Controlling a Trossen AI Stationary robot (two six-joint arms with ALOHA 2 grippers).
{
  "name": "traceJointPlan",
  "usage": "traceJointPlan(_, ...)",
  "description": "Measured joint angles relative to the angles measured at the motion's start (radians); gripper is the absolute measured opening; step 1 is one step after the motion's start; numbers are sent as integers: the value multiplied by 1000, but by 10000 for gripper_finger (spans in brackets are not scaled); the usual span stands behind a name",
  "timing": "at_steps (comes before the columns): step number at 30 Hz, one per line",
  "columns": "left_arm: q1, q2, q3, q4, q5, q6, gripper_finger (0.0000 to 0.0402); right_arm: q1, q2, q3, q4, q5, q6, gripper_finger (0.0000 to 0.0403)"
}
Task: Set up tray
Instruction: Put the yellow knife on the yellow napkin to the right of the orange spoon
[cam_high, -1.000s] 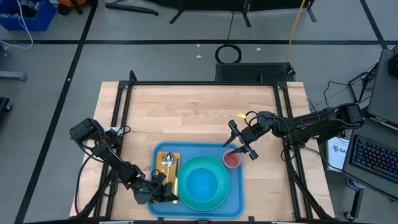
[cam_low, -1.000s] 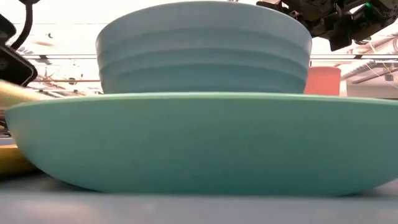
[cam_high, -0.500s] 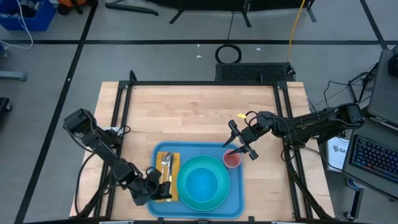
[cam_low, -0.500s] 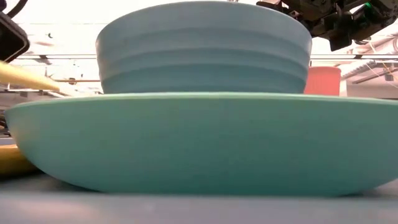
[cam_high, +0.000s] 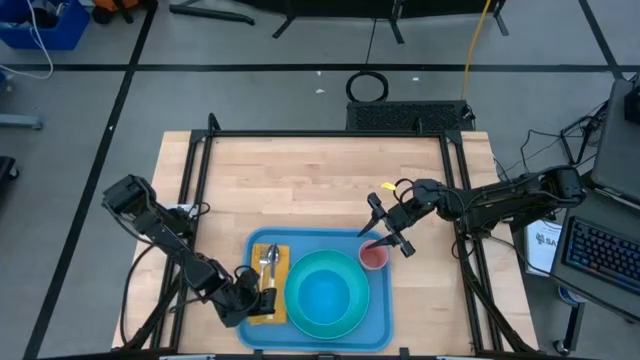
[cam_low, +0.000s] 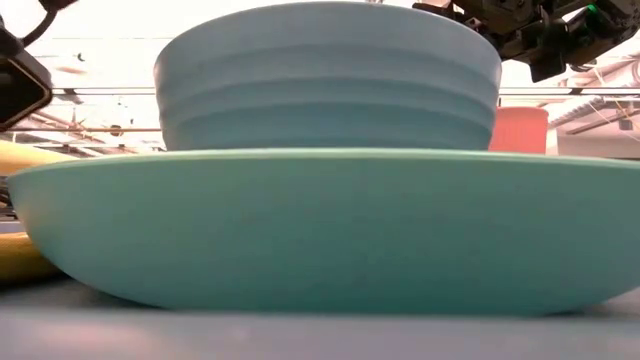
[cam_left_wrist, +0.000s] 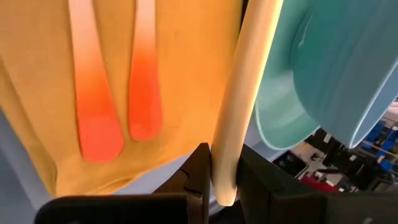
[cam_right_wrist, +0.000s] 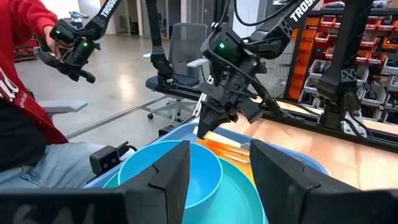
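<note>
L arm comes in from the left side, bent low, its claw (cam_high: 262, 300) at bottom middle-left, pinched shut on a thin pale stick. R arm reaches in from the right; its claw (cam_high: 385, 235) sits mid-frame w/ fingers apart, holding nothing.

Two dark jointed arms, black cabling, green lights at wrists, white "TROSSEN" lettering
</note>
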Motion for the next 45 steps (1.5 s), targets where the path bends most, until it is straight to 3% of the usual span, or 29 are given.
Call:
traceJointPlan(18,25,0,0,-30,51,33,53,0,0,0,-1,0,0,155)
traceJointPlan(45,26,0,9,-30,22,55,53,0,0,0,-3,0,-1,155)
